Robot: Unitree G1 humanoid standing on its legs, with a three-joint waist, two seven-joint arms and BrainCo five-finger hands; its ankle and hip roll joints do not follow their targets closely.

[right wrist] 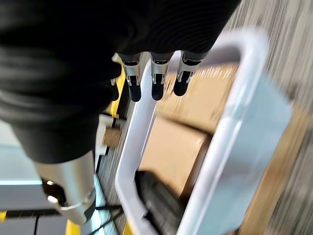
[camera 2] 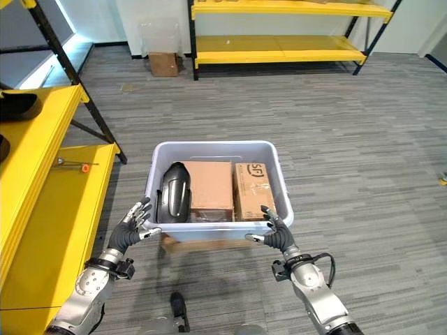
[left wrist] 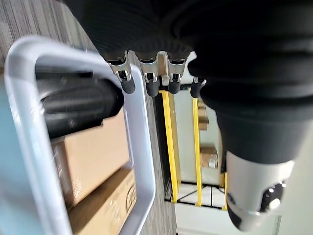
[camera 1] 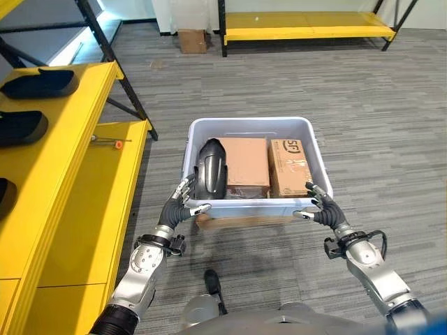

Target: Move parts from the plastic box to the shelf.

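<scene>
A pale plastic box [camera 1: 251,127] sits on a cardboard carton in front of me. Inside lie a black curved part [camera 1: 209,169] at its left and two cardboard cartons [camera 1: 246,166] [camera 1: 290,166] beside it. My left hand [camera 1: 181,206] hovers open at the box's near left corner, fingers spread, not holding anything. My right hand [camera 1: 321,207] is open at the near right corner, fingers straight over the rim. The yellow shelf [camera 1: 63,139] stands to the left. In the wrist views the box rim [left wrist: 142,147] [right wrist: 146,107] runs just past the fingertips.
Black parts [camera 1: 38,84] [camera 1: 17,127] lie on the shelf's upper level. A small tool with an orange tip [camera 1: 112,142] rests on the lower level. The cardboard carton shows under the box's front. Another yellow rack [camera 1: 307,26] and a carton [camera 1: 193,40] stand far back.
</scene>
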